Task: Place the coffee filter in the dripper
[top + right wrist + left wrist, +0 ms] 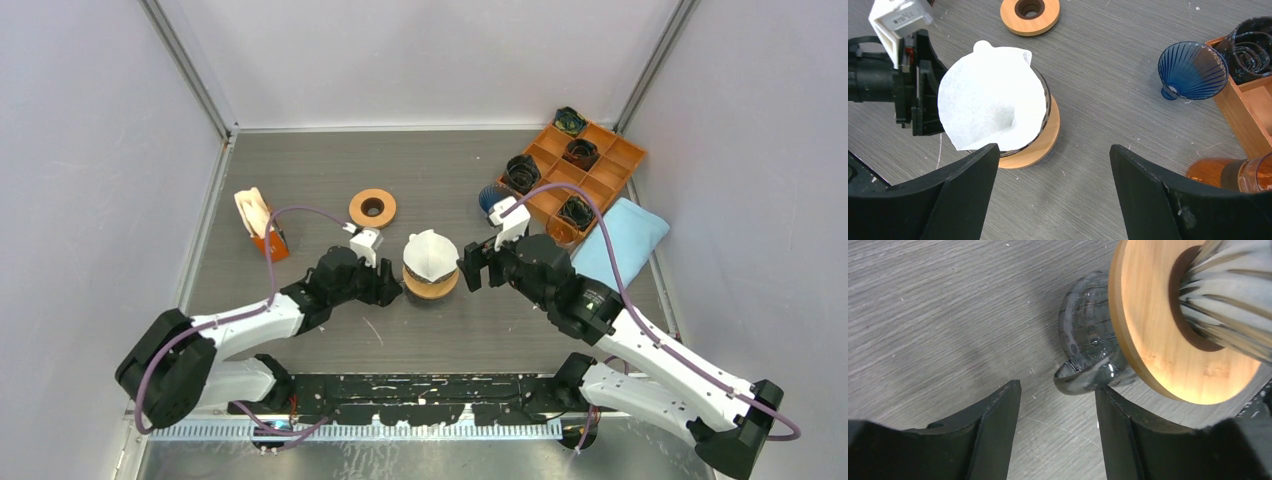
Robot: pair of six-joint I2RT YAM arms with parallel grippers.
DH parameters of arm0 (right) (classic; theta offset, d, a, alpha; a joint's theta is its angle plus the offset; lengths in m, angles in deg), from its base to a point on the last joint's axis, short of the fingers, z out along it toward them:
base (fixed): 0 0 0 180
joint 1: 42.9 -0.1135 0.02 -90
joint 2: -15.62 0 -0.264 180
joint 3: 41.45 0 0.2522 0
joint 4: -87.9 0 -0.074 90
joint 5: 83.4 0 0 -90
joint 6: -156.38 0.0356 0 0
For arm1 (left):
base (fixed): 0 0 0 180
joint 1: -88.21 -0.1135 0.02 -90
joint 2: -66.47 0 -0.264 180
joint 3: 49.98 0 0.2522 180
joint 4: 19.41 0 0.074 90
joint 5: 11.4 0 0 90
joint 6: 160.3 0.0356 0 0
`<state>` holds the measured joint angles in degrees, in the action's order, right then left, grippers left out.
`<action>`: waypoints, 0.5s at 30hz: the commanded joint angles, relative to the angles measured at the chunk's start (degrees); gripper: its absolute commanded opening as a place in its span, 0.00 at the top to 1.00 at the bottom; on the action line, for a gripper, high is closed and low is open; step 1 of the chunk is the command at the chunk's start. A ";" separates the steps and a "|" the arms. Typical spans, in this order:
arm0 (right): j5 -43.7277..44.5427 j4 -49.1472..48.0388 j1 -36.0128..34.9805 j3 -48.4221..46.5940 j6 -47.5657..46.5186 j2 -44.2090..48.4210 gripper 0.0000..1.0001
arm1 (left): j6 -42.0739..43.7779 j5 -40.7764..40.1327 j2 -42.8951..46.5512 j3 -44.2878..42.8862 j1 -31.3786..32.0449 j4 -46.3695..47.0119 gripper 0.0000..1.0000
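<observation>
Nearest the front edge of the desk (300,170), left fingers (993,430) partly spread, dripper's glass handle (1083,380) just off their tips, unclamped; right fingers (1143,190) wide, empty. Toward the middle, coffee filter (990,102) already seated in dripper (1043,132), lopsided; probably only settling left.

No legible text — none anywhere

My top camera looks down from above and behind me, far off, with the dripper (431,270) at mid-view. My left wrist camera crouches low, very close at the dripper's left. My right wrist one looks down from its right, farther back. All three share the dripper.
</observation>
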<state>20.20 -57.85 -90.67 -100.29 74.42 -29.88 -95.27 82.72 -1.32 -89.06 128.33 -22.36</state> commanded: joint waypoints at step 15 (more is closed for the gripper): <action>0.95 -4.41 0.19 -1.23 -3.01 -2.02 0.11 | 10.83 7.29 -12.67 -3.66 -0.57 14.49 0.65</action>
<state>20.23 -58.66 -90.67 -100.29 72.56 -31.43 -86.53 89.15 -12.83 -91.05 128.04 -13.90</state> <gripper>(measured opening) 0.884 0.373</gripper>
